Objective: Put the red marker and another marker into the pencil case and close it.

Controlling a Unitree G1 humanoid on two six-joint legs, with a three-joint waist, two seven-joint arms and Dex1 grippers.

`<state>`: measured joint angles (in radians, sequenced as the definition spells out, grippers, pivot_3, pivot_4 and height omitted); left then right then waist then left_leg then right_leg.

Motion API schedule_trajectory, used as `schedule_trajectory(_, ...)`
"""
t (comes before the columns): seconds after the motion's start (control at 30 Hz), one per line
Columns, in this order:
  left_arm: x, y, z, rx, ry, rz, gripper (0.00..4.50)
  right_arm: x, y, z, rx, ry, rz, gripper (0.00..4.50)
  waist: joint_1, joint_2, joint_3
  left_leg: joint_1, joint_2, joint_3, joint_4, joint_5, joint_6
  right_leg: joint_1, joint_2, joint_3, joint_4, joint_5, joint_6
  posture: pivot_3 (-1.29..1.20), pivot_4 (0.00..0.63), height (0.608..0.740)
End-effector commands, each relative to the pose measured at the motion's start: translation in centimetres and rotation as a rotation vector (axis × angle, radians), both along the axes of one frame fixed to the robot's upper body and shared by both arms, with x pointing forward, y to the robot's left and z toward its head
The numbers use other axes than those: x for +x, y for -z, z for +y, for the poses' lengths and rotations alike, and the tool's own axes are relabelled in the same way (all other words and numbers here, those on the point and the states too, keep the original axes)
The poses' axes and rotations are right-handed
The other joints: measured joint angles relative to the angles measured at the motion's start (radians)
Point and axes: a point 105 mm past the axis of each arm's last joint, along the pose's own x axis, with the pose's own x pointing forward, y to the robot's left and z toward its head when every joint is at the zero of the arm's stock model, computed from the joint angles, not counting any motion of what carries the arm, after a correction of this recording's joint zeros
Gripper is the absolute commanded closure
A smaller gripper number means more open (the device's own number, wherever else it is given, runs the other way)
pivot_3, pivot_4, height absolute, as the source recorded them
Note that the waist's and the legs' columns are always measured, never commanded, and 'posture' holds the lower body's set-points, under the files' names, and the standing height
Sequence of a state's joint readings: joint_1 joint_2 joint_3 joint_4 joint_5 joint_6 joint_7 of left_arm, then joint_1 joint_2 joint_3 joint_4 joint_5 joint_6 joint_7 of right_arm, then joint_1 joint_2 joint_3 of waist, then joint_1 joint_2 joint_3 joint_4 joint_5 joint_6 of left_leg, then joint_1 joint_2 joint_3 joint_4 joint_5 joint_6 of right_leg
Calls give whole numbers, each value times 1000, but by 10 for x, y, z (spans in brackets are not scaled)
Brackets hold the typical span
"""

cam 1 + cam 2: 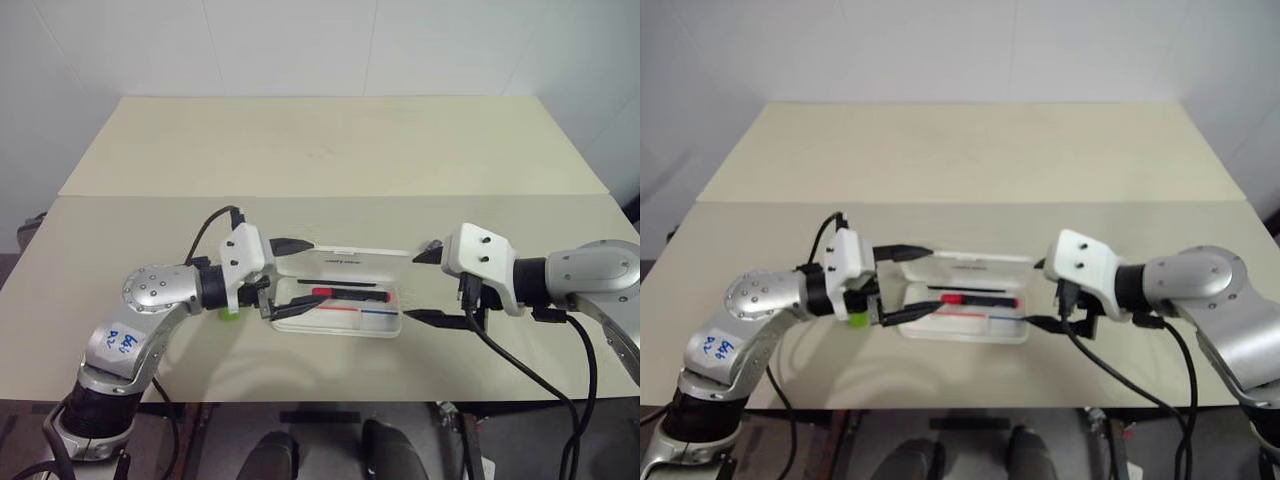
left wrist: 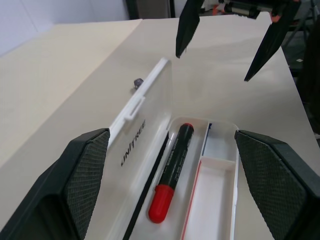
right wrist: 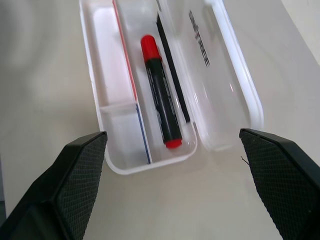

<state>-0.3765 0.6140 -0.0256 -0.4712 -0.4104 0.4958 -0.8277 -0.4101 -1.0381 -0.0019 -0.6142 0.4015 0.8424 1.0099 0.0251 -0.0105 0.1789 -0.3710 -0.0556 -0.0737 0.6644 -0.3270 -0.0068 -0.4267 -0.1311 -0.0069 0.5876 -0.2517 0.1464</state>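
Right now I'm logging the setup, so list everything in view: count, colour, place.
table: one, cream, under everything.
case: one, white, table middle, lid open and raised on the far side.
red marker: one, black body with red ends, lying in the case's long compartment by the lid.
green marker: one, lime green, on the table just left of the case, partly hidden by the left arm.
small dark piece: one, dark grey, on the table behind the lid.
left tool: one, black fingers, open, at the case's left end.
right tool: one, black fingers, open, at the case's right end.
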Motion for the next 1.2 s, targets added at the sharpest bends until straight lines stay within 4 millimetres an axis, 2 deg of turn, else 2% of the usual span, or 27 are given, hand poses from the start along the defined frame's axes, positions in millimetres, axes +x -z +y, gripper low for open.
schedule_trajectory(0.03,-1,-19,6,-19,-54,-75,262,4,-7,-10,-10,26,-68,29,0,0,0,0,0,0,0,0,0,0,0,0,0,0,0,0,150,740)
schedule_trajectory(0.3,9,-50,24,-74,-245,-167,262,11,-14,-15,-20,21,-114,29,-1,0,0,1,0,1,0,0,0,0,0,1,0,0,0,0,150,740)
schedule_trajectory(0.5,18,-60,57,-52,-520,-203,262,25,-39,-20,-25,18,-216,29,-3,0,0,1,0,1,0,0,0,0,0,2,1,0,0,0,150,740)
schedule_trajectory(0.63,22,-51,75,-15,-712,-151,262,31,-52,-12,-6,-16,-264,29,-2,0,0,1,0,1,0,0,0,-1,1,2,2,0,0,0,150,740)
schedule_trajectory(0.73,21,-49,79,-42,-797,-122,262,31,-62,0,37,-69,-295,29,-2,0,0,1,0,0,0,0,0,-1,1,2,2,0,1,0,150,740)
schedule_trajectory(0.8,20,-43,86,-67,-903,-83,262,27,-68,17,89,-143,-301,29,-2,-1,0,0,0,0,0,0,0,-1,1,2,2,0,1,0,150,740)
schedule_trajectory(0.97,16,-13,106,12,-1133,79,262,16,-73,46,200,-297,-282,29,-2,-1,0,1,0,0,0,0,0,-1,1,3,3,0,1,0,150,740)
schedule_trajectory(1.2,6,17,114,69,-1267,205,262,2,-73,67,297,-448,-178,29,-1,-2,0,1,0,-1,0,0,-1,-1,1,3,3,0,1,0,150,740)
